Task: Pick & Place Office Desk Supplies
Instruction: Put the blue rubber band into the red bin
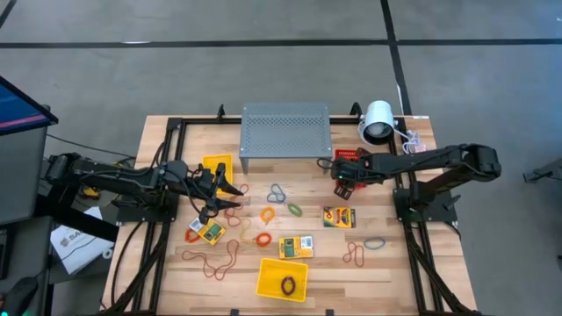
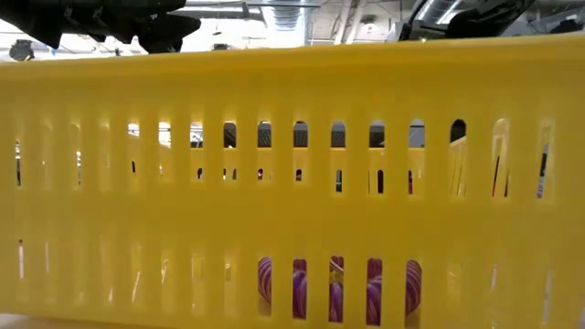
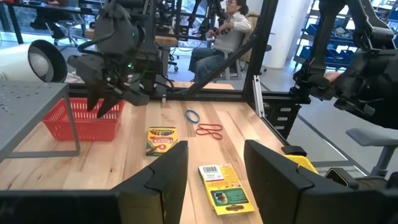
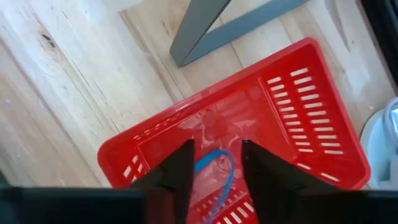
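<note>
We take the grey perforated stand [image 1: 284, 128] at the back of the counter [image 1: 395, 263] as our landmark. The red basket [image 4: 249, 134] sits just beside the stand's right leg. The right gripper [image 4: 214, 163] hovers over this basket, its jaws parted a little, and a blue rubber band [image 4: 219, 169] shows between them above the basket floor; we cannot tell whether they grip it.

The left gripper [image 1: 230, 195] hangs in front of the stand's left corner, its jaws standing apart with nothing between them, above a crayon box [image 3: 227, 188] whose back bears a barcode. A second crayon box [image 3: 161, 139], in front of the stand's right side, reads "Crayola". A third box [image 1: 208, 230] lies further forward and left.

Loose bands [image 1: 279, 193] lie scattered in front of the stand. A yellow basket [image 1: 283, 279] stands well forward of it, one dark band inside; another yellow basket [image 1: 218, 167] sits just left of the stand.
</note>
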Available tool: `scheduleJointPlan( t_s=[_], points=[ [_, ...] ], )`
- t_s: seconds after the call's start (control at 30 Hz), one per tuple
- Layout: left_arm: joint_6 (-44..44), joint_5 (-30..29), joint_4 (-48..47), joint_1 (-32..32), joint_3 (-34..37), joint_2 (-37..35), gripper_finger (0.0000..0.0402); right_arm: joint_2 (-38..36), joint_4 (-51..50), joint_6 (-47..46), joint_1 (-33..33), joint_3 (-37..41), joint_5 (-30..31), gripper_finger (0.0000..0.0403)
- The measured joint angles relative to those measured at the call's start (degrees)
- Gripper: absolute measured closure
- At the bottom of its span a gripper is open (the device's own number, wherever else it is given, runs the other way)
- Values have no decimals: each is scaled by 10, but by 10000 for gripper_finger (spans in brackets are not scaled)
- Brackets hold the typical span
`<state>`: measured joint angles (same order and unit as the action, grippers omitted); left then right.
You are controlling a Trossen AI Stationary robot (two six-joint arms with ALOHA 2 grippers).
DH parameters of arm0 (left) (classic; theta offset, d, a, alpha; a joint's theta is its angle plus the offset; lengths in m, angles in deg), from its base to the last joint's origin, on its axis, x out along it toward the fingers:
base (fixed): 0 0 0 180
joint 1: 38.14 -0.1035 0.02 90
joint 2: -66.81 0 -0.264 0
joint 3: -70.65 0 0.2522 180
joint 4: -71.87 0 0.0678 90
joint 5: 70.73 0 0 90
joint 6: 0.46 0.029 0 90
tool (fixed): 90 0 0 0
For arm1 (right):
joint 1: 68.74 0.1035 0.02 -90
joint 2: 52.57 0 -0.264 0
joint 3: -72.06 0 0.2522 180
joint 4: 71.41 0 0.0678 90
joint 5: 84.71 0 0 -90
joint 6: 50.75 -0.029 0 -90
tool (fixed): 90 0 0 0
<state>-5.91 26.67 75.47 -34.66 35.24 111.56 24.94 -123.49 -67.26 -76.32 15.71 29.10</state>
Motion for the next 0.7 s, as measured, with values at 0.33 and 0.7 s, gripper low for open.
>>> scheduleJointPlan(
  t_s=[0.33,0.7],
  points=[
    [0,0,-5,0,0,0,247,-11,-4,0,0,0,2,163],
    [3,0,-6,0,0,0,247,-33,0,7,35,0,2,172]
  ],
)
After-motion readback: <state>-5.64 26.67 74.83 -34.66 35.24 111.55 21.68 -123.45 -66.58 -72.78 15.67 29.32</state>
